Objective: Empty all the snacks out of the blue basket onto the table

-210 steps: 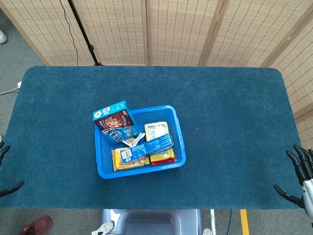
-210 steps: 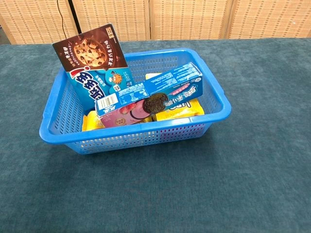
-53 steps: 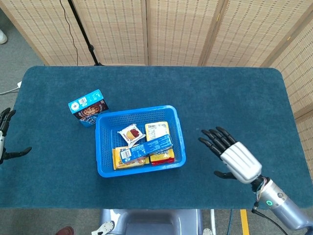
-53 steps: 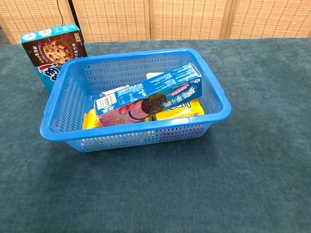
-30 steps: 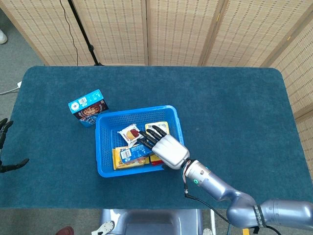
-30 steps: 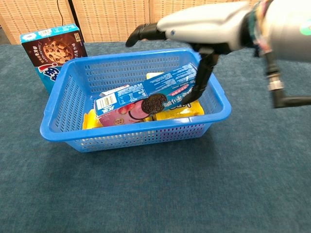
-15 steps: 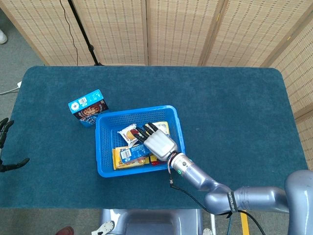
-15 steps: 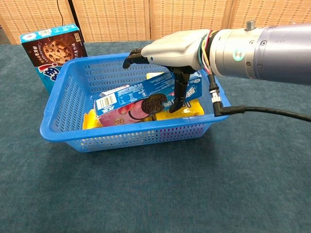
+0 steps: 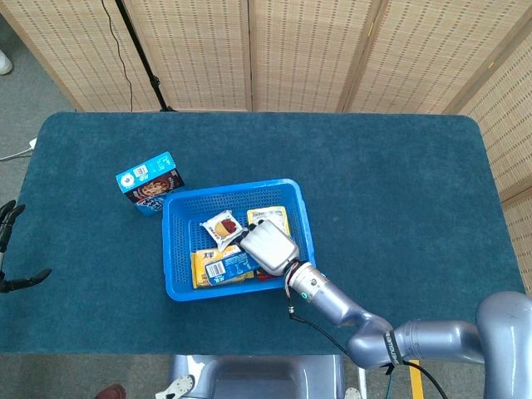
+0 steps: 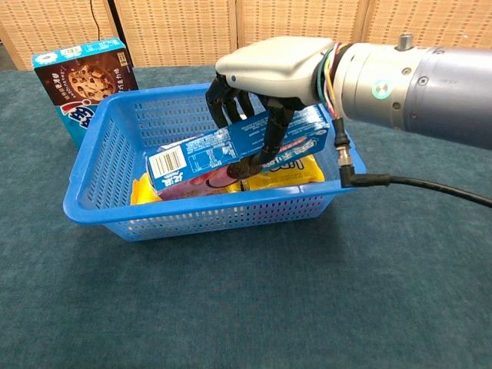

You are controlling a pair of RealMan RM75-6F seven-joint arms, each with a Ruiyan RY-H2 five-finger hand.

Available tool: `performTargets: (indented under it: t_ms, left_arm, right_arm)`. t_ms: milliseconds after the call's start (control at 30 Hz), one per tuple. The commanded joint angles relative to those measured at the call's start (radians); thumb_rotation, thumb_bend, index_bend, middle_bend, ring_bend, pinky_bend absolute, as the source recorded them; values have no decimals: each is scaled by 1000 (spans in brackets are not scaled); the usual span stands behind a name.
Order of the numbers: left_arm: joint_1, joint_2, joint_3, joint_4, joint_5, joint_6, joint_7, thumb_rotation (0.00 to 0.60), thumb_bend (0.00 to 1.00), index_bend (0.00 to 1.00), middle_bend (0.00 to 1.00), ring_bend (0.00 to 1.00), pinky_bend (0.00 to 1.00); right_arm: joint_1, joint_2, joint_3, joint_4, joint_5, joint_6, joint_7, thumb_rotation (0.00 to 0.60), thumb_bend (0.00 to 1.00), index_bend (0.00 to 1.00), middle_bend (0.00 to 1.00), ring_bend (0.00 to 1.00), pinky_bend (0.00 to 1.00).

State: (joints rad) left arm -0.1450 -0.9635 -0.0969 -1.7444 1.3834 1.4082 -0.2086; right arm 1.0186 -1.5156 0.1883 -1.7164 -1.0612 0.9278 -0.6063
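The blue basket (image 9: 173,249) (image 10: 207,211) stands left of the table's middle. My right hand (image 9: 268,245) (image 10: 265,81) reaches into it and grips a long blue biscuit box (image 10: 223,150) (image 9: 226,266), with fingers over its top and thumb against its front. Also in the basket are a small white packet (image 9: 222,226) and yellow packets (image 9: 270,216) (image 10: 292,175). A blue chocolate-chip cookie box (image 9: 150,181) (image 10: 81,81) stands on the table just beyond the basket's far left corner. My left hand (image 9: 7,218) shows only at the left edge, fingers apart and empty.
Dark teal cloth (image 9: 391,191) covers the table. Wicker screens (image 9: 291,50) stand behind its far edge. A black stand leg (image 9: 145,66) rises behind the far left corner.
My right hand came down into the basket and closed its fingers around the long blue box, which has shifted slightly. The cookie box went from basket to table before that.
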Motion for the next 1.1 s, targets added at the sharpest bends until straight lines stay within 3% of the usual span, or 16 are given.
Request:
performTargets:
  t_ms: [33,233,367,467,733,800,867,933,1100]
  left_arm:
    - [1,0,1,0,2,0,-2,600,24,0,0,0,0]
    - [-2,-1,1,4,1,-13,-4,600,24,0,0,0,0]
    - [-2,-2,1,2,3,-14,3,600,24,0,0,0,0]
    - [2,-1,4,-3,13,-5,5,600,24,0,0,0,0]
    - [8,-2,11,-11,35,6,11,600,24,0,0,0,0]
    - [6,-5,13,-11,37,3,18,600,24,0,0,0,0]
    - [3,-8,12,-11,36,-2,24,600,23,0,0,0,0]
    - [-1,-10,12,-13,37,-7,30,600,23,0,0,0,0]
    - [-8,-19,14,5,78,3,8,600,24,0,0,0,0]
  right_arm:
    - [-22,34,3,-35,-51,35,33,600,274,523,534,472,527]
    - [-74,156,65,-98,-180,162,98,600,308,537,552,484,527]
    - [-107,227,93,-69,-179,200,126,600,308,526,553,484,528]
    - [-144,264,105,30,-126,199,192,600,322,513,552,484,527]
    - [-205,235,50,310,-72,110,348,600,340,491,531,468,496]
    - [-214,230,29,355,-67,52,400,600,310,437,462,390,393]
    - [-215,240,14,373,-55,-19,448,600,141,302,300,222,233]
    - [-215,247,6,380,-54,-62,474,600,22,203,176,104,162]
    - [-223,250,-8,376,-78,-77,490,600,0,52,16,1,108]
